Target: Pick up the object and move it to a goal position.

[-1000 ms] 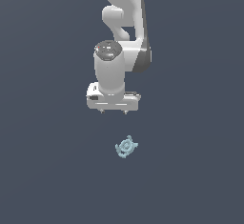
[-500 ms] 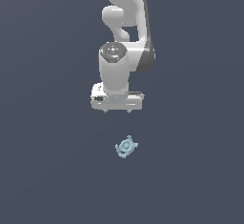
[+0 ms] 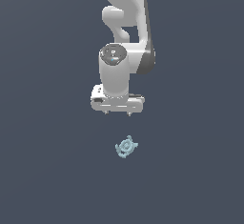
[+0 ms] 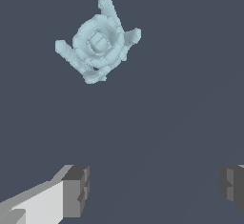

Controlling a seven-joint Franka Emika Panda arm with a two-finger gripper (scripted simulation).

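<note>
The object (image 3: 126, 147) is a tiny pale blue-teal gear-like piece with a central ring and short prongs. It lies on the dark grey floor, nearer the camera than the arm and slightly toward the exterior view's right. It also shows in the wrist view (image 4: 97, 41), well apart from the fingers. My gripper (image 3: 117, 114) points down above the floor, behind the object and not touching it. It is open and empty; in the wrist view (image 4: 155, 189) the two dark fingertips (image 4: 76, 189) stand far apart.
The white arm (image 3: 125, 23) rises behind the gripper toward the top of the exterior view. The dark grey floor (image 3: 47, 170) spreads all around with nothing else on it in view.
The gripper has moved a little toward the exterior view's right and slightly lower, closer to the object. The object has not moved.
</note>
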